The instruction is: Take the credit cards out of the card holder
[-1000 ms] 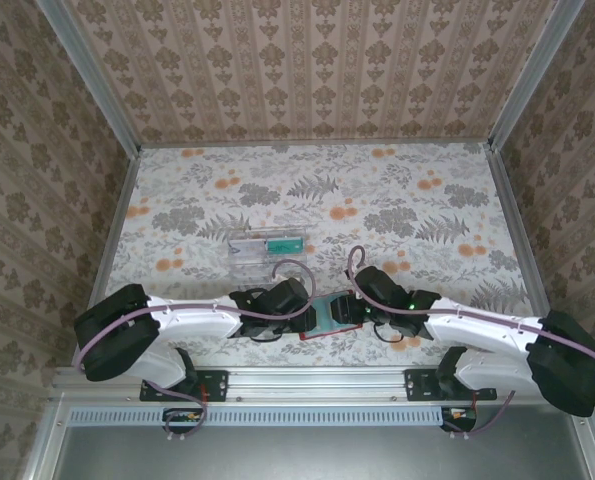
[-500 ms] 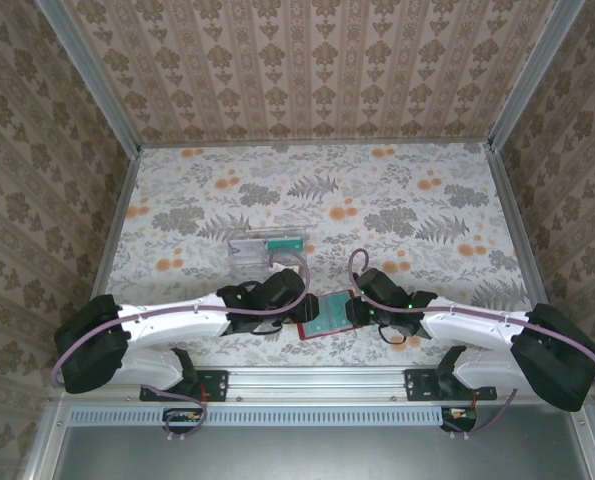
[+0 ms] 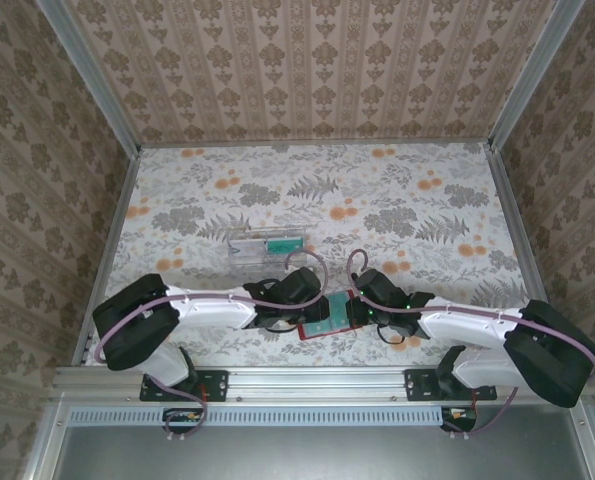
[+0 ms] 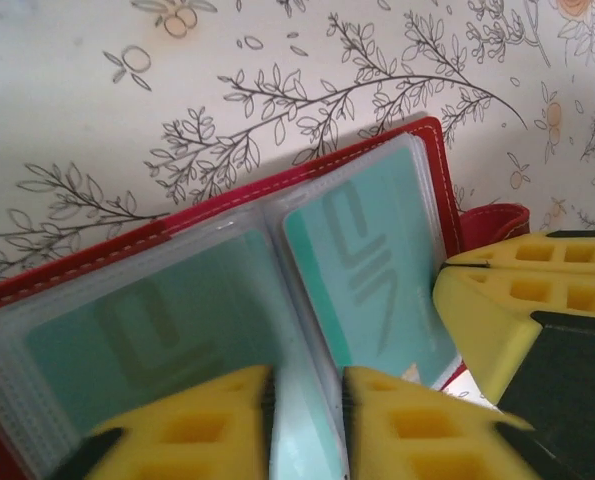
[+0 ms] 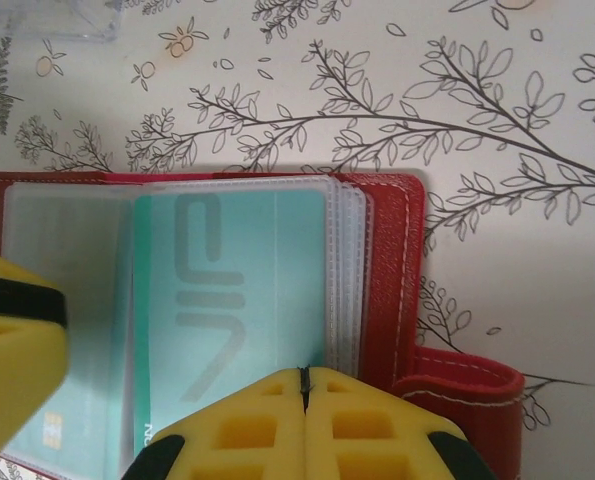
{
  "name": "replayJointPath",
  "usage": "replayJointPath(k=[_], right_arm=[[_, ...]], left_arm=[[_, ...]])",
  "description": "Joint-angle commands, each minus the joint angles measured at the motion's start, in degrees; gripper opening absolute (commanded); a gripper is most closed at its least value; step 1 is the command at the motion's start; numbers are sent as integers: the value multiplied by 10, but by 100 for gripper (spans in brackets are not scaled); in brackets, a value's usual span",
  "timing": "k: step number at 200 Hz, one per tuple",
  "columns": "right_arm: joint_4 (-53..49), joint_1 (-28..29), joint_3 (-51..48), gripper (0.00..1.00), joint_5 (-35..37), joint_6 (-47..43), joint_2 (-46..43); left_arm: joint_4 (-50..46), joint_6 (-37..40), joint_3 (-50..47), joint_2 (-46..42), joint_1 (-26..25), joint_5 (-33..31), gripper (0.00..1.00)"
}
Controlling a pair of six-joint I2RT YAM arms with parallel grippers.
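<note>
Top: I see card holder (image 3: 322, 326) open, near-centre worktop (image 3: 427, 200), left claw (image 3: 315, 308) and right claw (image 3: 347, 312) over it. Left wrist: fingers (image 4: 197, 420) narrow astride its fold, can't tell if gripping. Right wrist: claw clenched at edge of teal credit card (image 5: 237, 290).

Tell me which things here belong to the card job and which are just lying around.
Job in hand:
- red card holder
- teal credit cards in its sleeves
- left claw
- right claw

Lying about:
- clear plastic tray
</note>
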Motion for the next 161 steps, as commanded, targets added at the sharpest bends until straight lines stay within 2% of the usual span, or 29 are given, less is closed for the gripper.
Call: replayJointPath(k=[1,16,55,135,161], right_arm=[[-6,-1,-14,0,-14,1,10],[-7,-1,-14,0,-14,1,6],[-5,-1,-16,0,-16,4,8],[-6,1,-19,0,-17,10,2],[-6,3,-20,0,-17,15,-3]], left_arm=[[24,-9,18,3,7,19,18],[25,-10,19,9,9,22,21],[26,-9,33,32,8,38,21],[-77,-32,56,33,-3,18,23],[-60,-40,53,47,-2,32,23]])
